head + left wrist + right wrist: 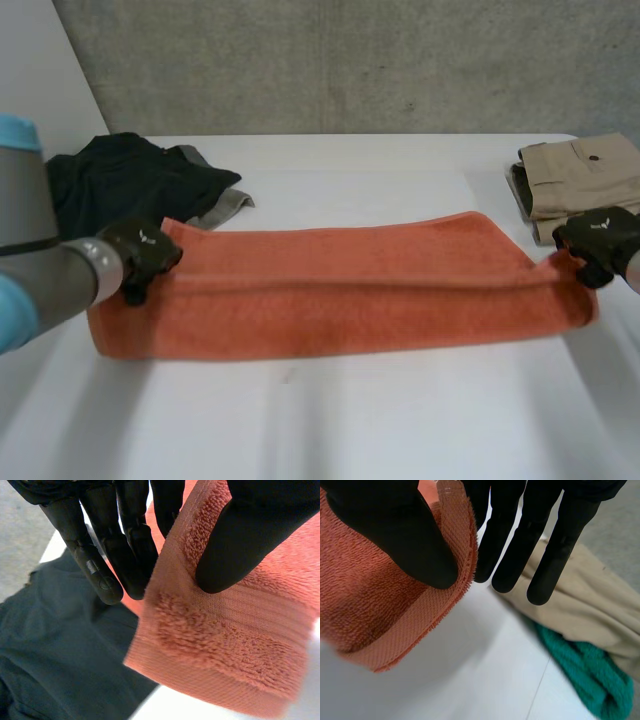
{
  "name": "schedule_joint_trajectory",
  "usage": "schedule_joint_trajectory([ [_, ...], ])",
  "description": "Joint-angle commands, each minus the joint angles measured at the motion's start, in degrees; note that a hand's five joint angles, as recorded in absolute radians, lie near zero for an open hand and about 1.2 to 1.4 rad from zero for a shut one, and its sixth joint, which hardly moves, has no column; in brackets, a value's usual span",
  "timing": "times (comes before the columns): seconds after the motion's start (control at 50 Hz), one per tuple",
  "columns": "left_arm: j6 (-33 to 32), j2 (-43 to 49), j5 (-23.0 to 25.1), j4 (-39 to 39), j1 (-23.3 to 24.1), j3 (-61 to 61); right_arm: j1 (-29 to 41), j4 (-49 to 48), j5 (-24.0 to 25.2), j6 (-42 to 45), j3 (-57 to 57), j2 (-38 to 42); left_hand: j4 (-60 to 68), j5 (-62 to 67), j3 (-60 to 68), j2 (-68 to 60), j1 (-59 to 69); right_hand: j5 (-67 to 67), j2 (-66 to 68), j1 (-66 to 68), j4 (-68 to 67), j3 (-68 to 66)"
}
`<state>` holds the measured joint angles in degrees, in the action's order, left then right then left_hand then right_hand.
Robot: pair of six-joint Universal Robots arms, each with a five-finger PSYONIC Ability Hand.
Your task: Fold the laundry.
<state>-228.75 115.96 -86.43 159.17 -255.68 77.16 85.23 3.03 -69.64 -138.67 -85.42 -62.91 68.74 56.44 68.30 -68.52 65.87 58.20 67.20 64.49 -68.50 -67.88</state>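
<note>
An orange towel [340, 290] lies across the middle of a white tabletop [350, 420], stretched out as a long band from one side to the other. It looks folded lengthwise, with a soft ridge running along it.

The left robot hand [145, 255] is at the towel's left end, nearer than the far corner. In the left wrist view its thumb [245, 530] presses down on the towel's top face, while its straight fingers [102, 562] reach past the edge on the other side, so the edge is pinched between them. The edge is raised off the tabletop there.

The right robot hand [598, 240] is at the towel's right end, at a corner nearer than the far one. In the right wrist view its thumb [395, 530] lies on the towel and its straight fingers [545, 550] stand behind the hem, holding that corner in the same kind of pinch, lifted a little above the tabletop.

Behind the left robot hand sits a heap of dark clothes [120, 180] with a grey cloth [225, 208] showing at its edge. Just behind the right robot hand is a folded pile of beige trousers [585, 170]. In the right wrist view a green cloth [585, 675] shows under the beige pile. A grey concrete wall [350, 60] stands beyond the tabletop.
</note>
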Motion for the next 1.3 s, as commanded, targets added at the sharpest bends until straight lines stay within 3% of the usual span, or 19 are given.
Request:
schedule_joint_trajectory([
  [0.02, 1.46, 10.50, -1.46, 0.36, 2.46, -16.56, 3.88, -7.24, -2.60, -7.65, 10.15, 6.74, 11.26, 13.56, 11.69, -11.48, 14.13, 11.80, 12.80, 15.51, -11.50, -12.12],
  [0.14, 2.95, 11.93, -2.95, 1.06, 2.73, -39.07, 6.35, -14.53, -9.80, -13.28, 24.05, 6.57, 11.26, 13.56, 11.69, -11.48, 14.13, 11.80, 12.80, 15.51, -11.50, -12.12],
  [0.24, 14.52, 8.68, -5.94, 5.43, 2.29, -56.99, 6.88, -25.67, -15.96, -24.77, 32.06, 2.28, 11.26, 13.56, 11.69, -11.48, 14.13, 11.80, 12.80, 15.51, -11.50, -12.12],
  [0.32, 21.48, 6.74, -5.59, 11.15, 2.20, -59.58, 6.53, -34.55, -16.50, -32.42, 31.72, -0.89, 11.26, 13.56, 11.69, -11.48, 14.13, 11.80, 12.80, 15.51, -11.50, -12.12],
  [0.52, 23.52, 4.63, -4.09, 14.59, 1.32, -47.29, 6.44, -32.57, -9.65, -33.60, 27.50, -1.34, 11.26, 13.56, 11.69, -11.48, 14.13, 11.80, 12.80, 15.51, -11.50, -12.12],
  [0.7, 23.79, 4.71, -2.43, 16.79, 0.79, -28.93, 4.07, -21.68, -0.42, -32.19, 20.74, 0.41, 11.26, 13.56, 11.69, -11.48, 14.13, 11.80, 12.80, 15.51, -11.50, -12.12],
  [0.88, 22.83, 8.66, 2.58, 25.57, 0.88, -8.98, 0.29, -12.62, 6.88, -22.72, 9.76, 6.21, 11.26, 13.56, 11.69, -11.48, 14.13, 11.80, 12.80, 15.51, -11.50, -12.12],
  [1.02, 18.61, 9.90, 3.46, 28.13, 1.06, -2.46, -1.03, -7.35, 9.60, -14.36, 6.93, 10.87, 11.26, 13.56, 11.69, -11.48, 14.13, 11.80, 12.80, 15.51, -11.50, -12.12],
  [1.12, 17.11, 8.76, 3.55, 27.95, 0.79, -2.19, -1.65, -4.35, 10.92, -13.64, 6.76, 11.05, 11.26, 13.56, 11.69, -11.48, 14.13, 11.61, 12.61, 15.32, -11.31, -11.93],
  [1.3, 18.42, 7.70, 3.46, 27.78, 0.44, -2.19, -2.09, -4.35, 11.98, -12.68, 5.18, 9.82, 11.26, 13.56, 11.69, -11.48, 14.13, -20.84, -19.83, -17.12, 21.14, 20.52],
])
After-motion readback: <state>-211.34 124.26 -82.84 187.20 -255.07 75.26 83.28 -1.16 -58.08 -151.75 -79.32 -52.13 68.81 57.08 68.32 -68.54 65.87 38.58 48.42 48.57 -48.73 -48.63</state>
